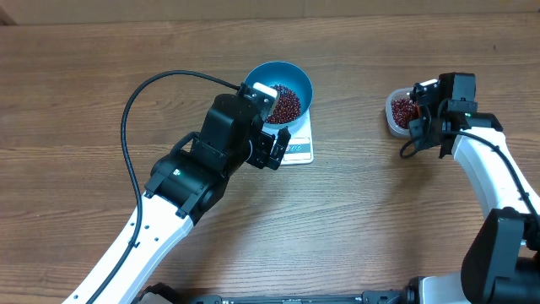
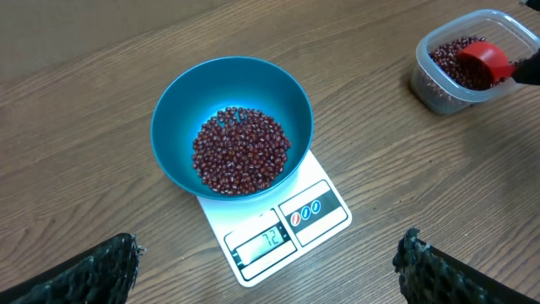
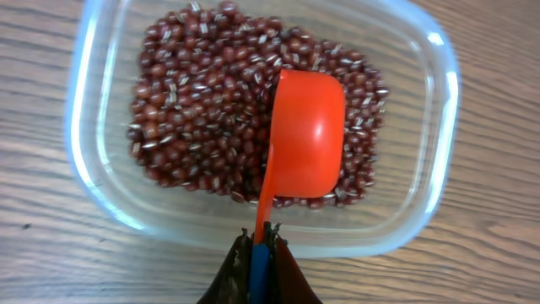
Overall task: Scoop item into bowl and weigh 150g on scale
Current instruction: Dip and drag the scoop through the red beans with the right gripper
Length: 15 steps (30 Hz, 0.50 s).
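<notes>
Beans (image 3: 194, 110), loose and spill-prone, are best carried in the red scoop (image 3: 308, 135), clamped by its handle in the right hand (image 3: 260, 243); the left hand (image 2: 266, 257) is spread wide, empty.

Left arm (image 1: 181, 181) extends from lower left of the overhead frame to centre. Left gripper (image 1: 273, 118) faces down, jaws fully spread, holding nothing. Right arm (image 1: 489, 160) runs up the right edge. Right gripper (image 3: 260, 245) is clamped tight on the red scoop (image 3: 308, 135) handle.

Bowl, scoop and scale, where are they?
bowl (image 2: 245, 84), left wrist view, bare blue inner wall
scoop (image 3: 308, 135), right wrist view, middle of its cup
scale (image 2: 261, 243), left wrist view, its display window
</notes>
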Each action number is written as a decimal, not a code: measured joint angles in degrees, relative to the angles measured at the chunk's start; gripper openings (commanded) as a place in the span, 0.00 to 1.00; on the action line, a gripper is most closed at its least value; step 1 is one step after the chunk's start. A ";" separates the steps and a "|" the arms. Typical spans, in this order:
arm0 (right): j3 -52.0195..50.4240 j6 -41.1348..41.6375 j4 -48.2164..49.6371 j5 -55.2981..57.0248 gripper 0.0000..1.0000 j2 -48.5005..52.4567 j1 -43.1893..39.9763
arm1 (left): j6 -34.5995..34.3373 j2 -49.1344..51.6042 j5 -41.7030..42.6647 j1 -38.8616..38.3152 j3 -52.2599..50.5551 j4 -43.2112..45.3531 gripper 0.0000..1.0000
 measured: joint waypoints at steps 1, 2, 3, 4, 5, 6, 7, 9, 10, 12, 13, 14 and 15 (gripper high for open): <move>0.00 0.04 -0.37 -0.79 0.04 0.02 0.00 | 0.00 0.00 0.00 0.00 0.00 0.02 1.00; 0.00 0.02 -0.70 -1.55 0.04 0.02 0.00 | 0.00 0.00 0.00 0.00 0.00 0.02 0.99; 0.00 0.02 -0.76 -2.05 0.04 0.02 0.00 | 0.00 0.00 0.00 0.00 0.00 0.02 0.99; 0.00 0.07 -0.85 -2.64 0.04 0.02 0.00 | 0.00 0.00 0.00 0.00 0.00 0.02 1.00; 0.00 0.04 -0.87 -3.19 0.04 0.02 0.00 | 0.00 0.00 0.00 0.00 0.00 0.02 1.00; 0.00 0.04 -0.90 -3.82 0.04 0.02 0.00 | 0.00 0.00 0.00 0.00 0.00 0.02 0.99; 0.00 0.04 -0.92 -4.37 0.04 0.02 0.00 | 0.00 0.00 0.00 0.00 0.00 0.02 0.99; 0.00 0.02 -0.92 -5.51 0.04 0.02 -0.02 | 0.00 0.00 0.00 0.00 0.00 0.02 1.00; 0.00 0.04 -0.92 -5.99 0.04 0.02 -0.04 | 0.02 0.00 0.00 0.00 0.00 0.02 1.00; 0.00 0.04 -1.14 -7.26 0.04 0.02 -0.13 | 0.00 0.00 0.00 0.00 0.00 0.02 0.99; 0.00 0.07 -1.20 -7.76 0.04 0.02 -0.22 | 0.00 0.00 0.00 0.00 0.00 0.02 1.00; 0.00 0.04 -1.25 -8.33 0.04 0.02 -0.33 | 0.00 0.00 0.00 0.00 0.00 0.02 1.00; 0.00 0.07 -1.31 -8.92 0.04 0.02 -0.37 | 0.00 0.00 0.00 0.00 0.00 0.02 1.00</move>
